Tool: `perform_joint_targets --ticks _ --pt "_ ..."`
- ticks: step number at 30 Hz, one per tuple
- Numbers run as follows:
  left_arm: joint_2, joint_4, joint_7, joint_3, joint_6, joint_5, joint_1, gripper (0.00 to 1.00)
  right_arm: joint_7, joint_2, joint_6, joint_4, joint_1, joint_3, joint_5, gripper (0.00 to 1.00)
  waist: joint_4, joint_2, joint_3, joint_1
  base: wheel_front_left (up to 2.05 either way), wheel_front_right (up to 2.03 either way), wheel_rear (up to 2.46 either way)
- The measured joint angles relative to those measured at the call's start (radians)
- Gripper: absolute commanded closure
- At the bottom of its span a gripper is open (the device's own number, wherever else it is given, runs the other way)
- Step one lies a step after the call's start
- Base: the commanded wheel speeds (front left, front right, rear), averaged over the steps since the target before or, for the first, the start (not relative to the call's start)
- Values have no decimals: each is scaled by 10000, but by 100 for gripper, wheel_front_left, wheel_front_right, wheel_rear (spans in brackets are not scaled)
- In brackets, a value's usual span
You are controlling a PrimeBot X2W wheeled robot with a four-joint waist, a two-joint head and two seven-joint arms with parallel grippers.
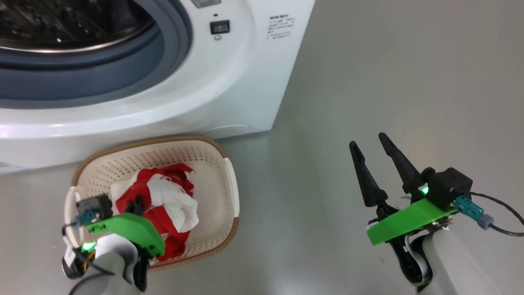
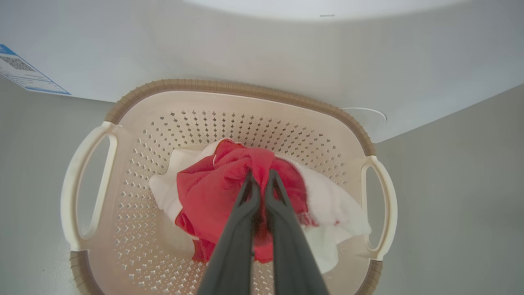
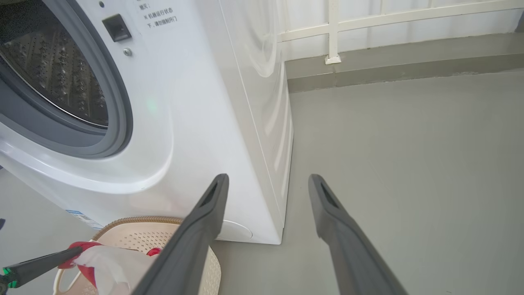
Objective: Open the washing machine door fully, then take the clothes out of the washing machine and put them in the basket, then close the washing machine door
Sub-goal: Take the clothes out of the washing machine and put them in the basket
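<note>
- Your left gripper point(image 2: 260, 177) is pinched shut on the bright red-and-white soft clothes point(image 2: 213, 192), low inside the cream perforated plastic basket point(image 2: 229, 87), likely ready for release.
- Your right gripper point(image 1: 366, 140) hangs wide apart, empty, clear of the work.
- The basket sits just before the big white washing machine point(image 1: 245, 82), keeping carries short.
- You have one basket and one bundle; you can't count its garments.

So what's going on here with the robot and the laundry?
The robot is unloading the washing machine into the basket on the floor in front of it. Its left gripper is shut on a red and white bundle of clothes down inside the basket, not yet let go. The right gripper is open and holds nothing, off to the side over the floor. The drum stands uncovered; closing up is not yet done.
</note>
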Motion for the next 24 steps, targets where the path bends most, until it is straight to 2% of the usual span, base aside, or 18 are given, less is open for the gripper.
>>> perform_joint_targets --ticks 6,17,19,20,24 --pt "23 1241 757 -119 -230 2 -906 100 0 29 0 -54 -323 192 4 0 -244 0 559 0 0 0 0" --pt "186 1626 1632 -324 -163 -6 -1256 100 0 69 0 -58 -660 259 173 0 -654 0 1272 0 0 0 0" --pt "178 1649 1597 -374 -161 -6 -1258 17 0 71 0 -25 -659 234 173 0 -664 0 1239 0 0 0 0" --pt "180 1655 1517 -393 -163 -6 -1260 0 0 71 0 -15 -658 221 173 0 -662 0 1199 0 0 0 0" --pt "169 1664 940 -359 -251 -107 -1259 0 0 77 0 -4 -650 148 173 0 -600 0 929 0 0 0 0"
